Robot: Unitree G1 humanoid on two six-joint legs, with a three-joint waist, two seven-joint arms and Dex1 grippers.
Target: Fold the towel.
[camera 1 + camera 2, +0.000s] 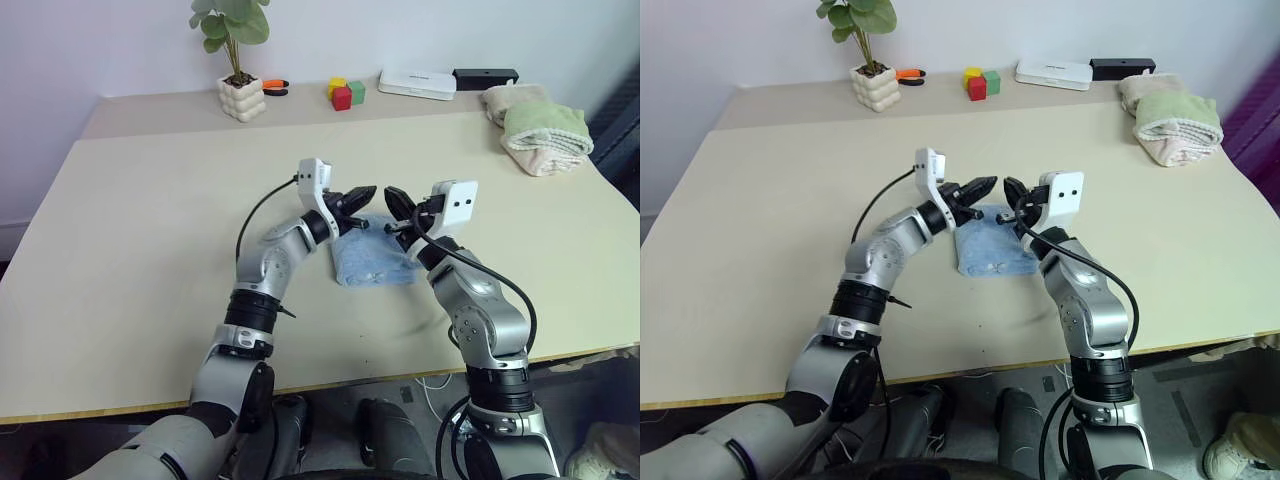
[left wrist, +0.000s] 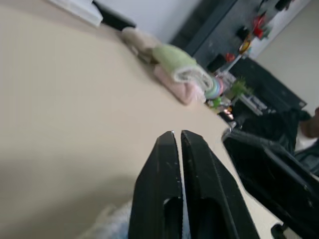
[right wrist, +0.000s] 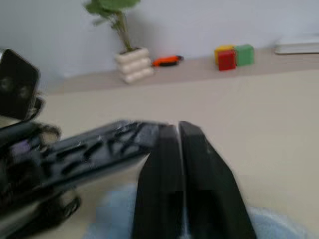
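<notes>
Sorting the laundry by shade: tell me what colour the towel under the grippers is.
Light blue; the towel shows best in the left eye view.

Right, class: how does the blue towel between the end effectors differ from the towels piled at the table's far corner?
The light blue towel lies as one flat folded piece; the stacked towels form a lumpy rolled heap. The light blue towel is a single colour; the stacked towels are green, beige and pinkish. The light blue towel sits near the front middle, the stacked towels at the far right. Both rest on the table.
</notes>
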